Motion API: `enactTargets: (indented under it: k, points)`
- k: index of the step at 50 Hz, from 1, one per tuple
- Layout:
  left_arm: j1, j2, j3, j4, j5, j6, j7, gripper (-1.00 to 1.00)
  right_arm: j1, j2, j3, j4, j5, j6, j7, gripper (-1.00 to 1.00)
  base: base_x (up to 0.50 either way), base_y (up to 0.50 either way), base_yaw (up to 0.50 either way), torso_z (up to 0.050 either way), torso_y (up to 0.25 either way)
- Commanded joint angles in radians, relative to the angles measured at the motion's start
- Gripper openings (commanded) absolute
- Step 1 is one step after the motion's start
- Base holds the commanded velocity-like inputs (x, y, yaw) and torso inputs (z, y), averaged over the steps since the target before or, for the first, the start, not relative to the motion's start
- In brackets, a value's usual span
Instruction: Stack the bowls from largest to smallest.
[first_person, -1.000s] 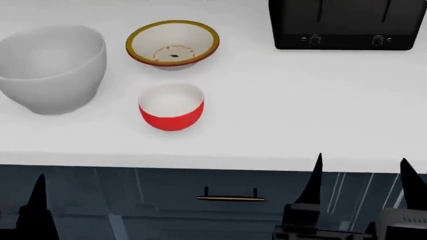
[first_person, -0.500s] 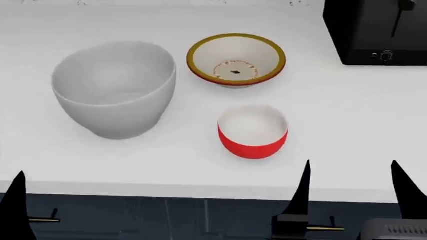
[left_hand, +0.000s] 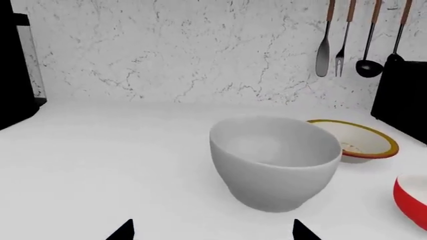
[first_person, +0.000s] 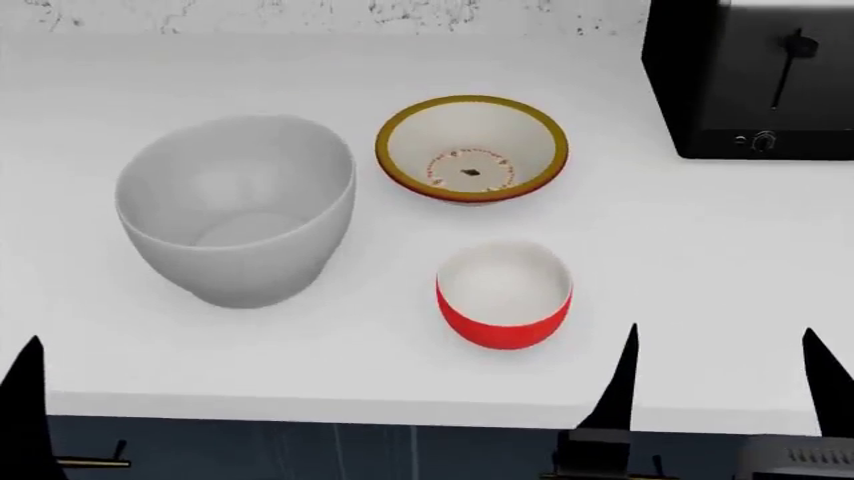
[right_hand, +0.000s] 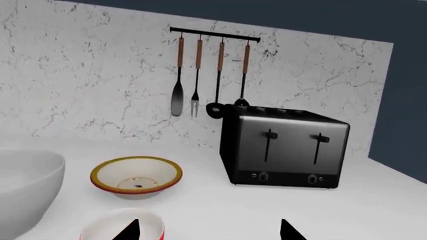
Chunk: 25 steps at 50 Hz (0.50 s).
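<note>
The big light-grey bowl (first_person: 238, 208) stands at the counter's left; it also shows in the left wrist view (left_hand: 275, 161). The cream bowl with the mustard rim (first_person: 471, 148) sits behind and to its right, also in the right wrist view (right_hand: 136, 176). The small red bowl, white inside (first_person: 505, 294), stands nearest the front edge. My right gripper (first_person: 721, 370) is open and empty, over the counter's front edge just right of the red bowl (right_hand: 123, 227). My left gripper (left_hand: 212, 231) is open and empty, low in front of the grey bowl; only one fingertip (first_person: 24, 372) shows in the head view.
A black toaster (first_person: 754, 80) stands at the back right, also in the right wrist view (right_hand: 283, 150). Utensils (right_hand: 207, 75) hang on a rail on the marble wall. Dark cabinet fronts (first_person: 334, 452) lie below the white counter (first_person: 707, 250).
The view has shifted, so the bowls sit slightly lower and the back wall shows. Both grippers stay open at the counter's front edge, and no bowl has moved on the counter.
</note>
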Motion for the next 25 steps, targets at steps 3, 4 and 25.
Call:
enactTargets:
  k: [3, 4, 25]
  points:
    - [0.013, -0.001, -0.013, -0.009, 0.018, 0.015, 0.011, 1.0, 0.002, 0.0, 0.005, 0.01, -0.019, -0.007, 0.008, 1.0, 0.0, 0.0, 0.0, 0.05, 0.0]
    - [0.013, -0.002, -0.013, -0.017, 0.021, 0.022, 0.009, 1.0, 0.001, 0.009, -0.009, 0.011, -0.028, -0.007, 0.006, 1.0, 0.0, 0.0, 0.0, 0.05, 0.0]
    - [-0.005, -0.051, -0.04, -0.01, 0.013, -0.027, -0.05, 1.0, -0.005, 0.036, -0.04, 0.031, -0.031, -0.029, 0.019, 1.0, 0.31, 0.03, 0.0, 0.014, 0.0]
